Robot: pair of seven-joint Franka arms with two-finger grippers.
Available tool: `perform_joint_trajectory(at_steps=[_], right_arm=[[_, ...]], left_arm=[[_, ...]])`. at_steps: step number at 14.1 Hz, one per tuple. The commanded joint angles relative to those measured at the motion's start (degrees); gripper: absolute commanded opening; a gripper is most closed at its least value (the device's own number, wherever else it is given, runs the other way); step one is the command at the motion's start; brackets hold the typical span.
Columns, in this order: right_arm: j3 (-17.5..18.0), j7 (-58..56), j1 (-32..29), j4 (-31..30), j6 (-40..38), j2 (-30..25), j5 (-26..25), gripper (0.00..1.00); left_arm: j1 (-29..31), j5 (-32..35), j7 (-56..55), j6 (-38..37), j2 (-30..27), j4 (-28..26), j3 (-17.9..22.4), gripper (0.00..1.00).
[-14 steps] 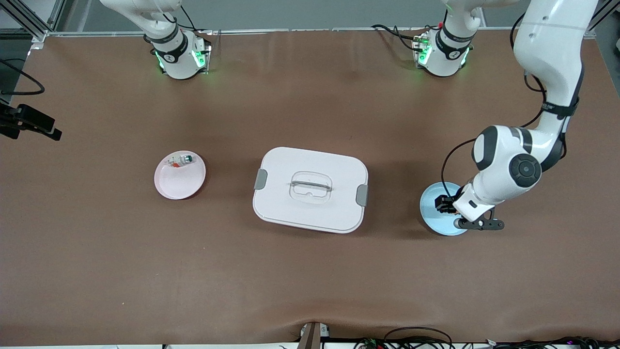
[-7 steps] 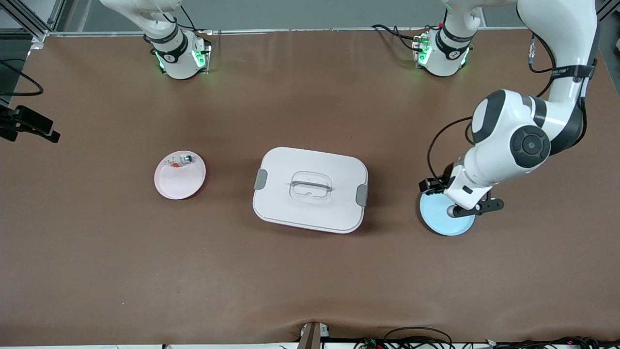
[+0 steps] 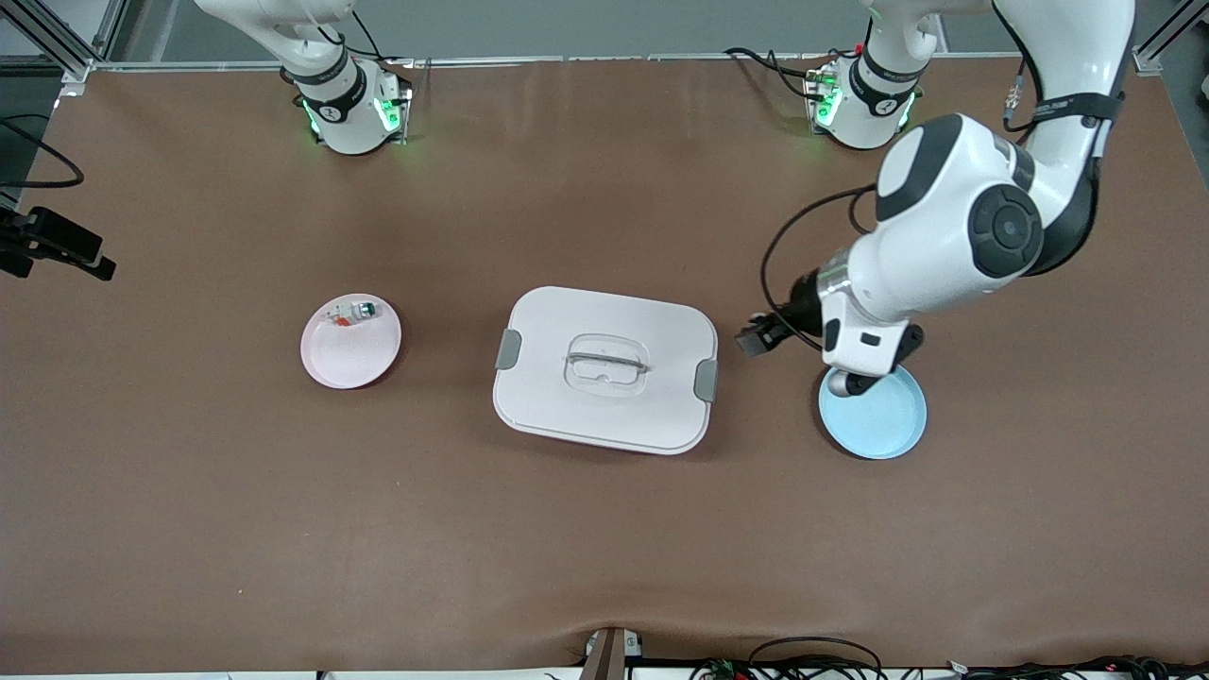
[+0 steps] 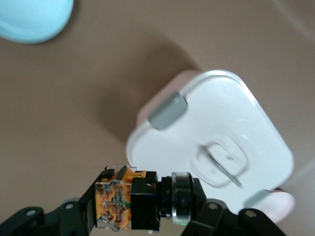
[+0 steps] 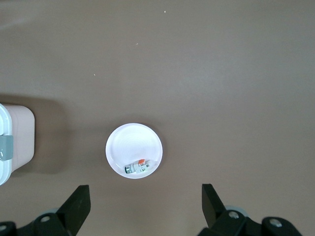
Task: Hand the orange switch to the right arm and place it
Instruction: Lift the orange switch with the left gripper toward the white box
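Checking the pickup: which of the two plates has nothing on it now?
The blue plate, toward the left arm's end of the table, holds nothing. The pink plate, toward the right arm's end, holds a small clear-and-orange part.

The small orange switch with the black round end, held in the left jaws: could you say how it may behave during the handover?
The small orange switch with black bands looks rigid, so it probably won't flex. Its round black end may roll if set down. The left gripper covers only its ends over the brown table, so the open right gripper likely finds room to grasp.

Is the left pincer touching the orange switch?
Touching. The left wrist view shows the left pincer shut on the orange switch, its fingers clamping both ends.
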Motion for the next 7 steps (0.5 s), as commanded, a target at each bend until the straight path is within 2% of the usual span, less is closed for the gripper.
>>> perform_joint_trajectory(at_steps=[1, 2, 4, 6, 7], right_arm=[[0.7, -0.1, -0.5, -0.2, -0.1, 1.2, 2.7, 1.00], [0.7, -0.5, -0.6, -0.1, -0.1, 1.3, 4.2, 1.00], [0.5, -0.4, -0.9, -0.2, -0.6, 1.4, 4.3, 1.00], [0.7, -1.7, -0.5, -0.5, -1.8, 1.4, 4.7, 1.00], [0.8, -1.7, -0.4, -0.8, -1.8, 1.4, 7.7, 1.00]], left_arm=[[-5.3, -2.2, -12.7, -1.5, 4.0, 6.8, -0.6, 0.00], [-7.2, -2.5, -17.2, -1.1, 4.1, 7.3, -0.7, 0.00], [-9.9, -5.1, -24.8, 0.1, 5.4, 8.4, -0.7, 0.00], [-11.4, -8.9, -31.3, 4.7, 6.2, 8.5, -0.6, 0.00], [-11.7, -9.4, -34.7, 7.2, 7.0, 8.5, -0.7, 0.00]])
